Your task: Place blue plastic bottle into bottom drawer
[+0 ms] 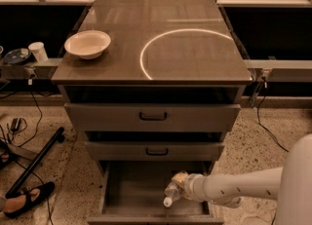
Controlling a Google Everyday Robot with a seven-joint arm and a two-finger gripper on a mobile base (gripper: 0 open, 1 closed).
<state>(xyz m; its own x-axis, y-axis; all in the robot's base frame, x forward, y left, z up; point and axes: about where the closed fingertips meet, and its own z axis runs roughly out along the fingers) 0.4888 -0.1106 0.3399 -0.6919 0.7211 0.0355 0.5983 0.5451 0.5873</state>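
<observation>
The bottom drawer is pulled out under the cabinet, its flat grey inside showing. My white arm reaches in from the lower right, and my gripper sits over the drawer's right half. It is shut on the blue plastic bottle, a clear bottle tilted down to the left with its white cap lowest, just above the drawer floor near the front wall. The fingers are mostly hidden behind the bottle and wrist.
A white bowl rests on the cabinet top at the left; a bright ring of light lies at the right. Two upper drawers with dark handles are slightly pulled out. Cables, a black pole and shoes lie on the floor at left.
</observation>
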